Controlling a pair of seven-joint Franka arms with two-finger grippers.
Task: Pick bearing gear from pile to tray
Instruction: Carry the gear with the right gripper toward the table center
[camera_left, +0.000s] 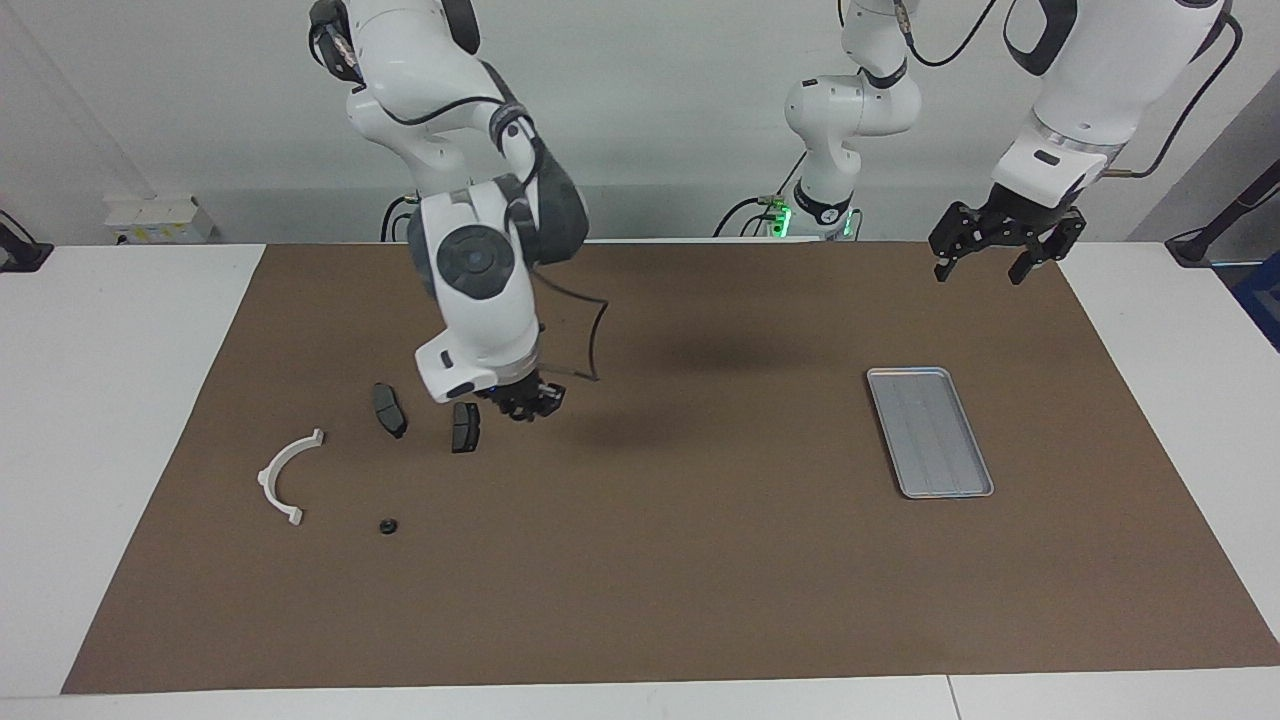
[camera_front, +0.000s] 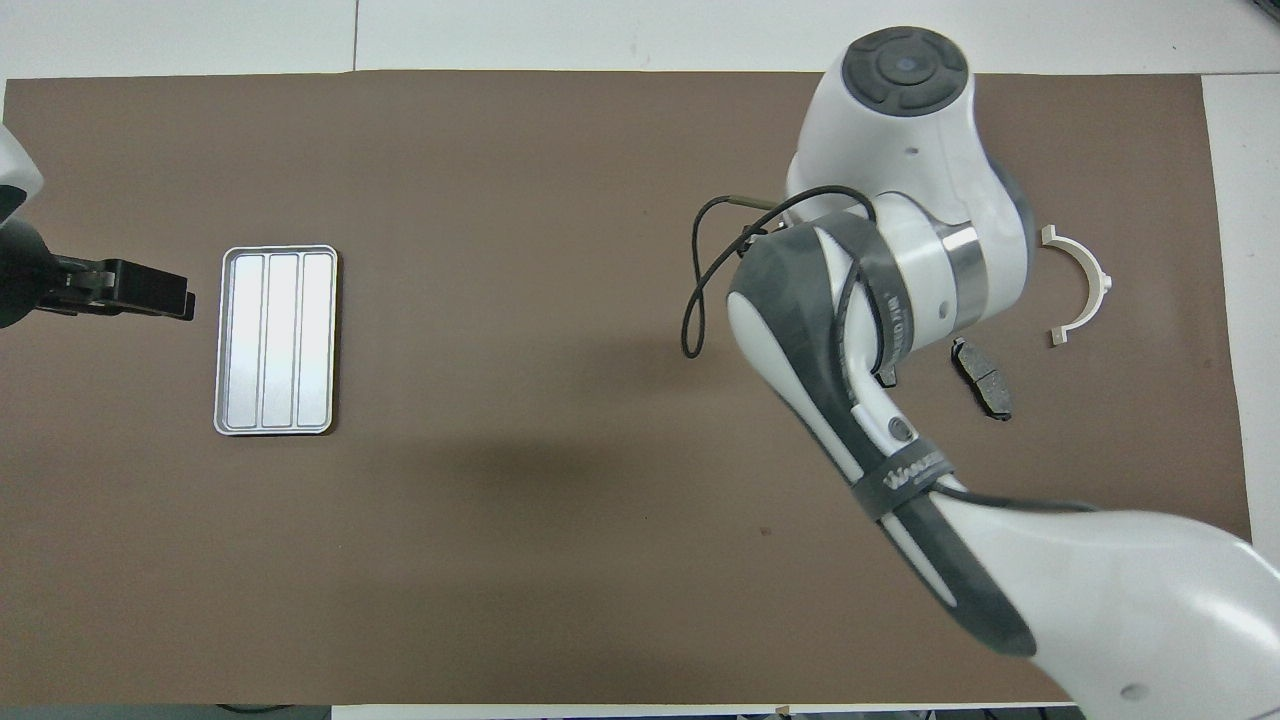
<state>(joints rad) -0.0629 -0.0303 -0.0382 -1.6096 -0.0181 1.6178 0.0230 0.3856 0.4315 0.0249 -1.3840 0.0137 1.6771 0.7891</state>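
White table (camera_left: 130, 330) under a brown mat (camera_left: 700, 580), pale grey wall (camera_left: 650, 120) at the far edge — small white box (camera_left: 158, 218) far left, even light.

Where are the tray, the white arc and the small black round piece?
tray (camera_left: 930, 431): facing view, on its ridged floor.
white arc (camera_left: 279, 474): facing view, on the middle of its curved band.
small black round piece (camera_left: 386, 525): facing view, on its top.
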